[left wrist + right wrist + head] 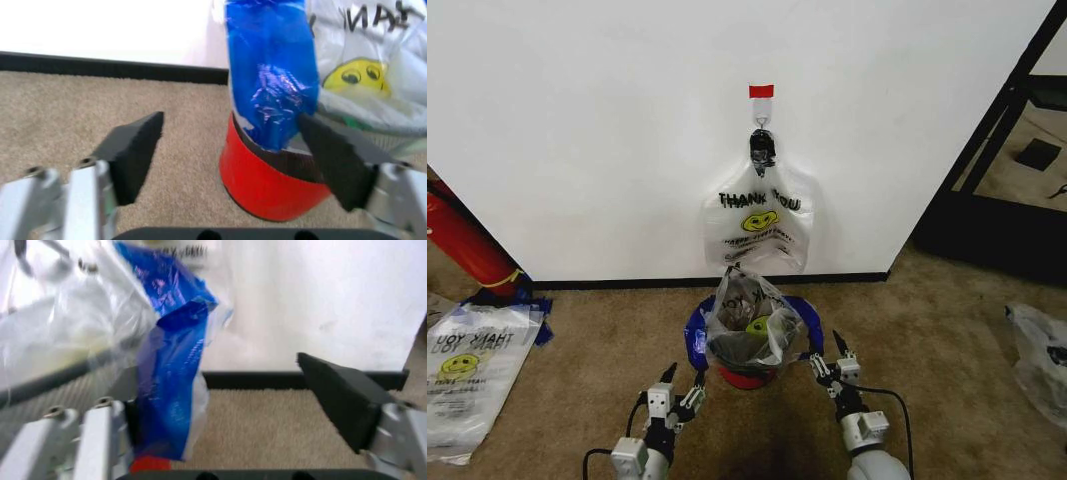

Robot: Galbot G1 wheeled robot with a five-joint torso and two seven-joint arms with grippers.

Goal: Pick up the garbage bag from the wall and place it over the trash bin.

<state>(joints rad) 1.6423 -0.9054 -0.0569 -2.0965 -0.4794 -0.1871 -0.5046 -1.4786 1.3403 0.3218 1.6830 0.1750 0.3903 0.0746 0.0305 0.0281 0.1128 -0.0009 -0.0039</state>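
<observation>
A see-through "THANK YOU" garbage bag (761, 222) with a yellow smiley hangs from a hook under red tape on the white wall (587, 120). Right below it stands the trash bin (745, 372), black mesh with a red base (267, 185). Another smiley bag (749, 318) with blue-taped handles (270, 75) is draped over the bin. My left gripper (684, 378) is open at the bin's left side, level with the red base. My right gripper (824, 350) is open at the bin's right side, and the blue handle (173, 365) hangs in front of one finger.
A long red cylinder (467, 245) leans at the left wall. Flat smiley bags (472, 365) lie on the carpet at the left, and a crumpled bag (1042, 355) lies at the right. A black shelf frame (997, 130) stands at the right.
</observation>
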